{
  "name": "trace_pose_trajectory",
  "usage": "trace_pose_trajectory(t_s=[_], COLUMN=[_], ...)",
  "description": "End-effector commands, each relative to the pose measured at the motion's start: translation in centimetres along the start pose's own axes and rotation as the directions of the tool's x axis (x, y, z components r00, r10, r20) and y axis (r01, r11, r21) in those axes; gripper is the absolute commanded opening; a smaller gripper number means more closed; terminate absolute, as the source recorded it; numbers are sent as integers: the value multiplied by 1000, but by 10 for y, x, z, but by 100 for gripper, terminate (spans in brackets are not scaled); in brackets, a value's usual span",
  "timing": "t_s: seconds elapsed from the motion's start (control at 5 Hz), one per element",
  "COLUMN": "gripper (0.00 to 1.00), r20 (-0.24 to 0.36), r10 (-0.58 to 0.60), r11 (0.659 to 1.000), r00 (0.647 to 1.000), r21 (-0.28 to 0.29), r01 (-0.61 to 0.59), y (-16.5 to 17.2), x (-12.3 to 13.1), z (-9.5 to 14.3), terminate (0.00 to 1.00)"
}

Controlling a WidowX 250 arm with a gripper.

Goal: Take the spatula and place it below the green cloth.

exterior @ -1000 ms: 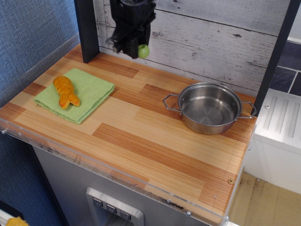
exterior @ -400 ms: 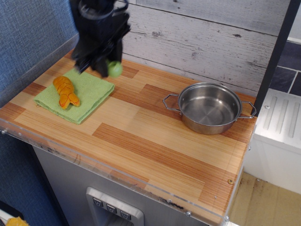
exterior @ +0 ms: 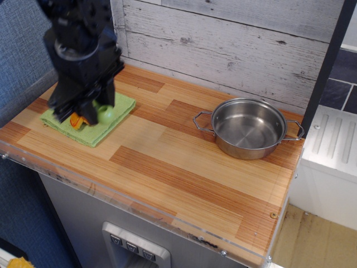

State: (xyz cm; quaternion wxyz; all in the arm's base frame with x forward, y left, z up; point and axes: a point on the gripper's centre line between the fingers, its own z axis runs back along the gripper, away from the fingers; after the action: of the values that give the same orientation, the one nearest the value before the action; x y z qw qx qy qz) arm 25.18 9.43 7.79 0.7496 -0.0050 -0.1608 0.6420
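My black gripper (exterior: 92, 111) hangs over the green cloth (exterior: 95, 132) at the left of the counter. It is shut on the spatula (exterior: 106, 115), of which only the round light-green handle end shows below the fingers; the grey blade is hidden by the gripper. The cloth is mostly covered by the arm, with its front and right edges showing. An orange plush toy (exterior: 77, 120) lies on the cloth, partly hidden behind the gripper.
A steel pot (exterior: 248, 128) with two handles stands at the right back of the wooden counter (exterior: 184, 167). A white plank wall runs behind. A dark post stands at the right edge. The counter's front edge has a clear plastic lip.
The gripper has moved from the back wall forward and to the left, carrying the spatula, and now hangs over the green cloth.
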Motion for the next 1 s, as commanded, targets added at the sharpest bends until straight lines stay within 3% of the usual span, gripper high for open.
trace_pose_trajectory(t_s=[0.0,0.4,0.8], gripper=[0,0,0], r20=[26,41,29], r10=[18,40,61], r11=[1000,996,994], r00=[1000,998,998], r21=[22,75,86], r01=[-18,-43,-63], y=[4,24,37], x=[4,1,-2], z=[-14,-31,-42], terminate=[0,0,0])
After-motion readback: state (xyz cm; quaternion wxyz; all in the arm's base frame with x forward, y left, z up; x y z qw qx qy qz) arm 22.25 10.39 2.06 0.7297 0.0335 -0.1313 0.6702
